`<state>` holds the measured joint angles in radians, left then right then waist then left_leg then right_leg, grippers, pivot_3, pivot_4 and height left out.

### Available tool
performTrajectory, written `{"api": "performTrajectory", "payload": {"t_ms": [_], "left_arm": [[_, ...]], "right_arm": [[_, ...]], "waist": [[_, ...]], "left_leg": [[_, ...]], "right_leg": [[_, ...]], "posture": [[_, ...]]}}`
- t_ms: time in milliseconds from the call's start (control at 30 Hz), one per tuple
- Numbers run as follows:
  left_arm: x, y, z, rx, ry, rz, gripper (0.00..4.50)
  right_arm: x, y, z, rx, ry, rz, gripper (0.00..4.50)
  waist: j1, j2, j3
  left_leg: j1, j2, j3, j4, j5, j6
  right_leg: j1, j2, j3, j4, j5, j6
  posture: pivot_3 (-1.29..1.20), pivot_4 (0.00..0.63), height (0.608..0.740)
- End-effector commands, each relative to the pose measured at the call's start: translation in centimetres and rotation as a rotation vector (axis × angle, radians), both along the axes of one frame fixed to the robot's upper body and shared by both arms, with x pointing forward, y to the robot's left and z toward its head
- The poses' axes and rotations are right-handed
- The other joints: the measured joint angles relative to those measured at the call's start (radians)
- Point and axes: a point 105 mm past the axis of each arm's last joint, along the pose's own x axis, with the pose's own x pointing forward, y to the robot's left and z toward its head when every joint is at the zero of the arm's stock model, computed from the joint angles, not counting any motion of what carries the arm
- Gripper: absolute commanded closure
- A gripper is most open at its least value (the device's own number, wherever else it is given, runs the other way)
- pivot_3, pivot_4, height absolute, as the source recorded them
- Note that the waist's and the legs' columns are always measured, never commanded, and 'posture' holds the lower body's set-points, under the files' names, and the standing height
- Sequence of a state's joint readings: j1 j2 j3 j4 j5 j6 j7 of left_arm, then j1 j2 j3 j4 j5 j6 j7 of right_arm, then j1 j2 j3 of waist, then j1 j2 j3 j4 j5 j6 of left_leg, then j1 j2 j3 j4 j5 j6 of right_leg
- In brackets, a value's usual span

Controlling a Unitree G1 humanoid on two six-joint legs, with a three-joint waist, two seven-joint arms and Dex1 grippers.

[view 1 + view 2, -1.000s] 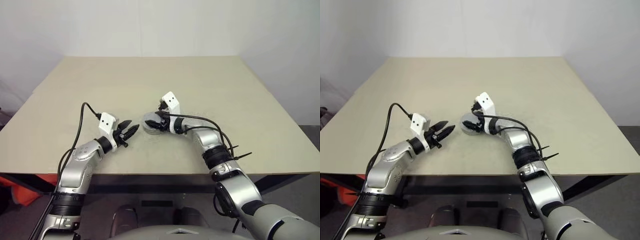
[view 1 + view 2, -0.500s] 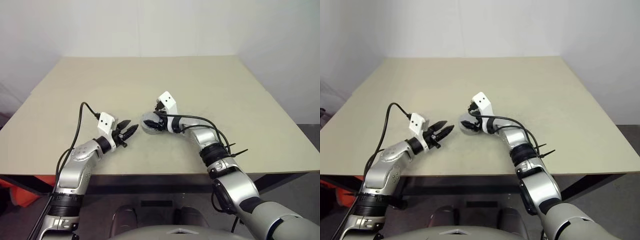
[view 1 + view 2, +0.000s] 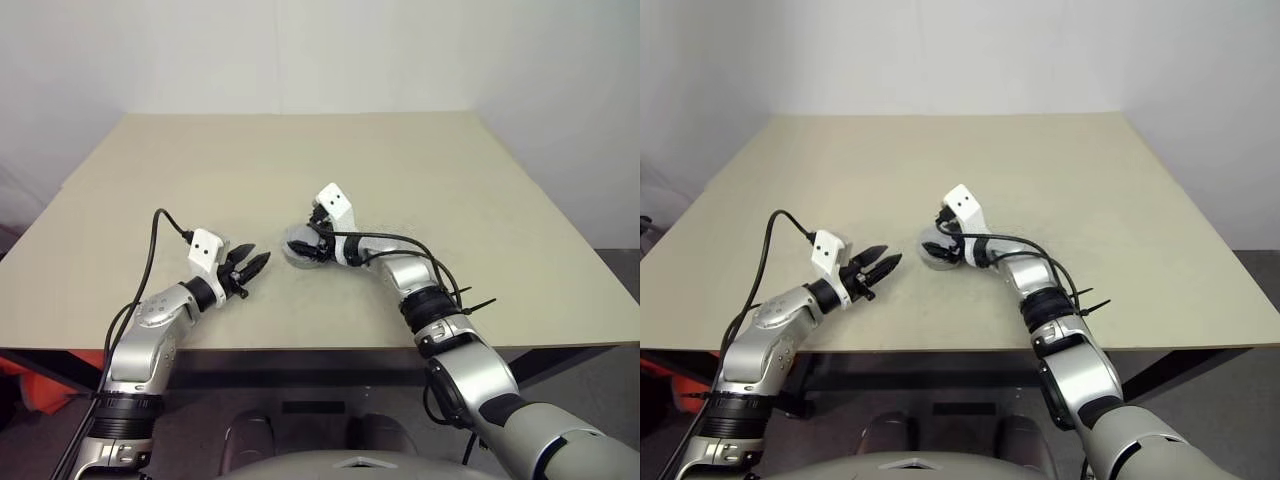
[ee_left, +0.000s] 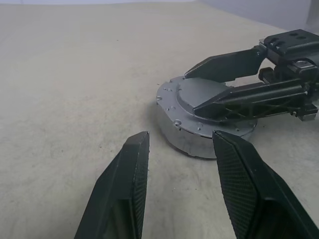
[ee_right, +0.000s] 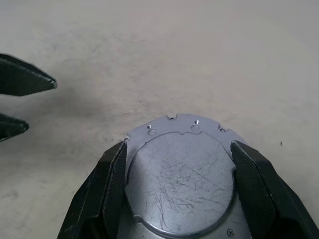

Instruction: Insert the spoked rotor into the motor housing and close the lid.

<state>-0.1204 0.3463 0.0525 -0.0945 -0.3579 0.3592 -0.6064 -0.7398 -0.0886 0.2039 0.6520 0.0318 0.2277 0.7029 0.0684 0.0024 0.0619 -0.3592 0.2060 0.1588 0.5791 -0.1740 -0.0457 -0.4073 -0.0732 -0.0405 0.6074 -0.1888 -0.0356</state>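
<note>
Grey metal catches your eye just left of centre in the left eye view: the lid (image 3: pixel 300 246) sits closed on the motor housing (image 4: pixel 182 134), which rests flat on the tan counter (image 3: pixel 420 170). Your right claw (image 5: pixel 178 164) straddles the lid, one black finger at each side of its edge, touching or nearly so. Your left claw (image 3: pixel 250 266) hangs to the lower left of the housing, fingers parted and empty, tips aimed at it, near but apart.
</note>
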Motion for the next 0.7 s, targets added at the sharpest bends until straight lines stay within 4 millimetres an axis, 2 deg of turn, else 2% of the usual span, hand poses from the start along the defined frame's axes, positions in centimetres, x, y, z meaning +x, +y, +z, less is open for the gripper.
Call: {"api": "performTrajectory", "payload": {"t_ms": [33,167,400,600,700], "left_arm": [[0.1,0.0,1.7,-0.005,-0.059,-0.007,2.37],[0.0,0.0,1.6,-0.004,-0.058,-0.007,2.37],[0.0,-0.3,1.5,-0.003,-0.055,-0.014,2.37],[0.0,-0.4,1.5,-0.004,-0.054,-0.017,2.37],[0.0,-0.5,1.4,-0.005,-0.054,-0.017,2.37]], "right_arm": [[0.3,-0.4,0.0,-0.050,-0.036,0.011,1.33],[0.5,-0.9,0.0,-0.037,-0.008,0.000,1.33],[0.9,-0.6,0.9,0.070,0.083,-0.043,1.33],[1.1,-0.8,0.6,0.026,0.057,-0.053,1.33],[0.8,-0.9,-0.2,-0.028,0.033,-0.026,1.33]], "waist": [[0.000,0.000,0.000],[0.001,0.000,0.000],[0.000,0.000,0.000],[0.000,0.000,0.000],[0.000,0.000,0.000]], "left_leg": [[0.001,0.000,0.000,0.000,0.000,0.000],[0.002,0.000,0.000,0.000,0.000,0.000],[0.003,0.000,0.000,0.000,0.000,0.000],[0.003,0.000,0.000,0.000,0.000,0.000],[0.003,0.000,0.000,0.000,0.000,0.000]], "right_leg": [[0.001,0.000,0.000,0.000,0.000,0.000],[0.002,0.000,0.000,0.000,0.000,0.000],[0.003,0.000,0.000,0.000,0.000,0.000],[0.002,0.000,0.000,0.000,0.000,0.000],[0.002,0.000,0.000,0.000,0.000,0.000]], "posture": [[0.00,0.000,0.740],[0.00,0.000,0.740],[0.00,0.000,0.740],[0.00,0.000,0.740],[0.00,0.000,0.740]]}}
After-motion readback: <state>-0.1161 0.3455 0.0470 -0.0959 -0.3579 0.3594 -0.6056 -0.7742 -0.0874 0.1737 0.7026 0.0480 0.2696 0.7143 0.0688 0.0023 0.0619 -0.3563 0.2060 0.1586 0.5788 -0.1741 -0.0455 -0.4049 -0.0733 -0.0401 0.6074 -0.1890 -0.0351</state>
